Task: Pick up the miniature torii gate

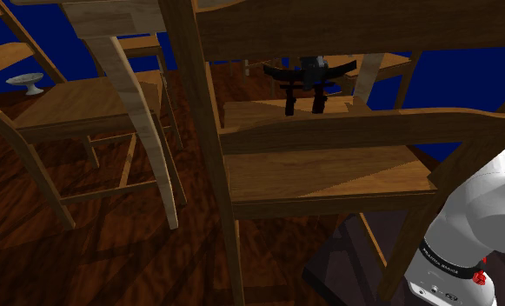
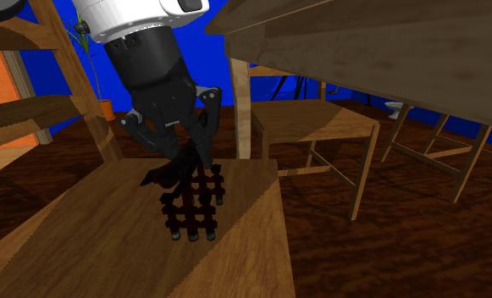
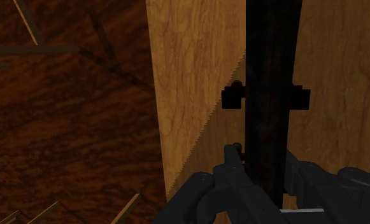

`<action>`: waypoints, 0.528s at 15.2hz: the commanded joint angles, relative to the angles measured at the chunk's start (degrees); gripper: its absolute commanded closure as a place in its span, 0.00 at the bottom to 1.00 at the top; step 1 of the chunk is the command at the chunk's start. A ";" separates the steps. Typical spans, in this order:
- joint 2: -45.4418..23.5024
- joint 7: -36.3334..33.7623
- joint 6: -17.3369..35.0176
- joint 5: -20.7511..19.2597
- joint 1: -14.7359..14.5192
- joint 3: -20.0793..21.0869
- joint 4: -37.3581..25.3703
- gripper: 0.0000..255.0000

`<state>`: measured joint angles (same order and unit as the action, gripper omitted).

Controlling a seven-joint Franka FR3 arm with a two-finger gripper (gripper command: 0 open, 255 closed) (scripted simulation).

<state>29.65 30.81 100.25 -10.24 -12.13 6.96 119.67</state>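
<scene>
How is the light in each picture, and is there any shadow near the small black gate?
Shoulder view: dim, the torii gate a dark silhouette. Second exterior view: brighter, yet gate and gripper blend in black. Wrist view: a jagged-edged shadow crosses the wooden surface beside the gate.

dark wood floor | wooden chairs | blue walls | dim light

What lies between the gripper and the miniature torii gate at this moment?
Nothing. In the wrist view the gripper sits right at the top beam of the torii gate, with no other thing between them; the second exterior view shows the same.
</scene>
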 commanded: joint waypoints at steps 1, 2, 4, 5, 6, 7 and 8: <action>-0.03 0.00 -0.05 0.04 -0.01 0.01 0.07 1.00; -0.03 -0.01 -0.03 0.04 -0.01 0.01 0.09 1.00; 0.01 -0.03 -0.02 0.04 -0.02 0.02 0.14 1.00; -0.18 0.11 -0.75 0.05 0.00 0.03 -0.79 1.00; -0.38 0.24 -1.47 0.05 0.02 0.04 -1.72 1.00; -0.61 0.38 -2.20 0.06 0.05 0.06 -2.69 1.00; -0.84 0.51 -2.93 0.06 0.08 0.07 -3.66 1.00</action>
<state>29.01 31.22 98.14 -10.20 -12.06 6.97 117.02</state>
